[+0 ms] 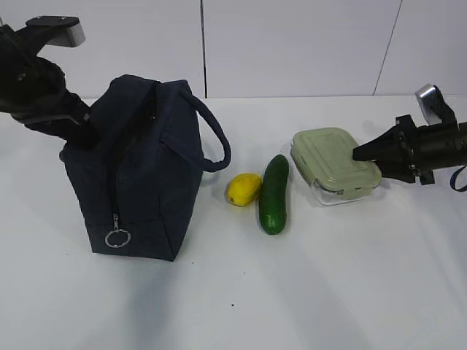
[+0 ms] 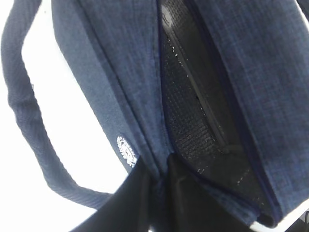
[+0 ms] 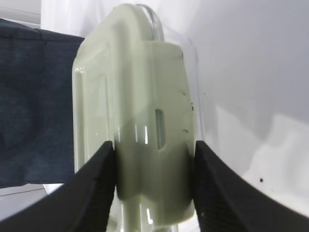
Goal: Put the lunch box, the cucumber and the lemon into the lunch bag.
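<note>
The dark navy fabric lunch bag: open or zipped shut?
Open: the dark navy fabric lunch bag gapes at its top, showing black mesh lining inside.
</note>
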You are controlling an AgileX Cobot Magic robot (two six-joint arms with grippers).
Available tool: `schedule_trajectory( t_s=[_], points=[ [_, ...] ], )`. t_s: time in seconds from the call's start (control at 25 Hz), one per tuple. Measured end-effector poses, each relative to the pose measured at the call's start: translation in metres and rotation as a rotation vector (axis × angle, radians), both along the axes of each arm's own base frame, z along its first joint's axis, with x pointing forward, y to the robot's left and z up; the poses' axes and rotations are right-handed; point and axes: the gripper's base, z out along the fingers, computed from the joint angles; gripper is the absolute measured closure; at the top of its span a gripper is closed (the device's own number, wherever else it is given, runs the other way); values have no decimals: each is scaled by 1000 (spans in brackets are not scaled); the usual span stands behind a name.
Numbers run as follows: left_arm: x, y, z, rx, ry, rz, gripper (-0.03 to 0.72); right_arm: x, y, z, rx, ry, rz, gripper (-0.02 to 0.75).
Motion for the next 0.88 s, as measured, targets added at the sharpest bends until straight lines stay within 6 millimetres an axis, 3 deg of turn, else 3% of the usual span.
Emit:
schedule_trajectory(
  t_s=[0.32, 0.6, 0.88],
  points=[
    [0, 6, -2, 62, 6, 30, 673, 6, 5, 30, -8, -59, -9, 381],
    [7, 9, 13, 101, -17, 50, 673, 20, 37, 58, -1, -116, 55, 381],
    [14, 15, 34, 178, -57, 82, 673, 24, 72, 65, 42, -129, 101, 381]
  ],
)
